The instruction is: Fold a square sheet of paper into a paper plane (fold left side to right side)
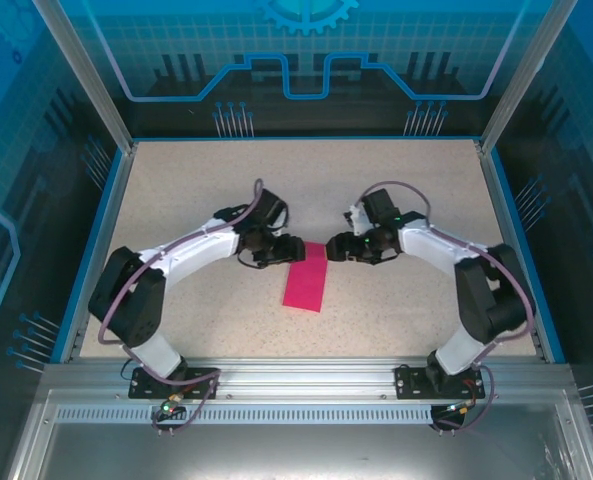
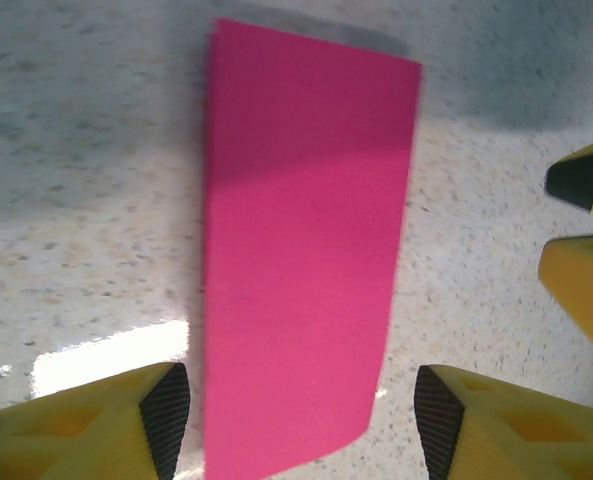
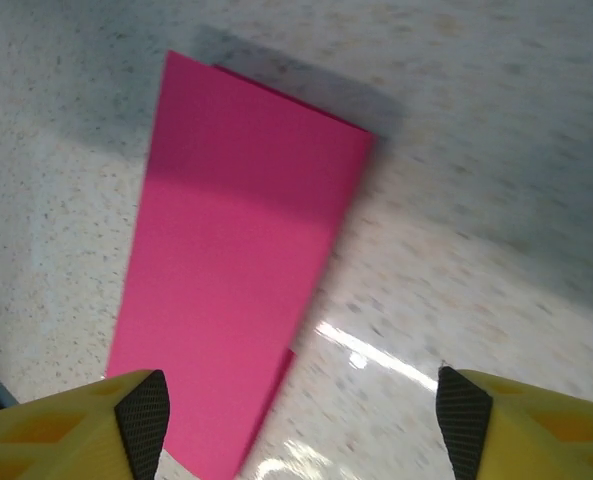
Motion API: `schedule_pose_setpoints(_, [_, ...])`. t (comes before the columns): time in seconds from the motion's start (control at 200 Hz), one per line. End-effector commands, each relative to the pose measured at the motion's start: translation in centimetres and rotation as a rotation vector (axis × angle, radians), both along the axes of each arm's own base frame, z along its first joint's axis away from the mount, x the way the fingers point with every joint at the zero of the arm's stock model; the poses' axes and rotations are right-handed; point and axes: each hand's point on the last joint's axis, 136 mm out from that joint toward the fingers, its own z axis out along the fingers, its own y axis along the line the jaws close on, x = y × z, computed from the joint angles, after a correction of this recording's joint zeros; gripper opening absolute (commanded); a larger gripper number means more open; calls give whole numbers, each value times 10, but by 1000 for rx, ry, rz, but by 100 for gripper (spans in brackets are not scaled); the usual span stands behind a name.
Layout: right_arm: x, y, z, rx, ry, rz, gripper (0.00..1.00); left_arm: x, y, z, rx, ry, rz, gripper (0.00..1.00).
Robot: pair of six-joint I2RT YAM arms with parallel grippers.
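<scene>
Speckled and beige, the table (image 1: 176, 200) carries one loose object: the square sheet of paper (image 1: 307, 277), magenta-pink and folded over into a narrow rectangle. It lies flat about midway between the table's left and right edges, a little closer to the near edge than to the far one. Its long sides run roughly from far to near, tilted slightly. In the right wrist view you can see a thin sliver of a lower layer poking out along one long side. You have two pincers, facing each other over the sheet's far end. The left pincer (image 1: 294, 248) stands well open, and its two yellow fingers (image 2: 106, 430) straddle the sheet's width, one on each side, with nothing held. The right pincer (image 1: 334, 247) is also spread wide and holds nothing. One of its black pads (image 3: 141, 420) overlaps a corner of the sheet in its own camera, but it does not touch. Behind them the two white arms (image 1: 191, 255) curve back to their bases at the near edge, and blue translucent walls (image 1: 306, 60) surround the table.
</scene>
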Motion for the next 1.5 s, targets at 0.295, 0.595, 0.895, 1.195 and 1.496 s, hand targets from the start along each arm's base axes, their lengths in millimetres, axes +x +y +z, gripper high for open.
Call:
schedule_pose_setpoints(0.295, [18, 23, 7, -6, -66, 30, 73, -2, -24, -43, -261, 106, -13, 64])
schedule_pose_setpoints(0.595, [1, 12, 20, 5, -130, 69, 74, -6, -27, -54, -275, 137, -24, 47])
schedule_pose_setpoints(0.895, [-40, 1, 37, -80, -369, 198, 79, -13, -24, -50, -295, 144, 4, 12])
schedule_pose_setpoints(1.195, [-102, 31, 28, -255, -693, 500, 88, -14, -30, -44, -345, 195, 53, 2])
schedule_pose_setpoints(1.496, [-117, 72, 0, -460, -800, 728, 92, -19, -33, -43, -371, 228, 46, 1])
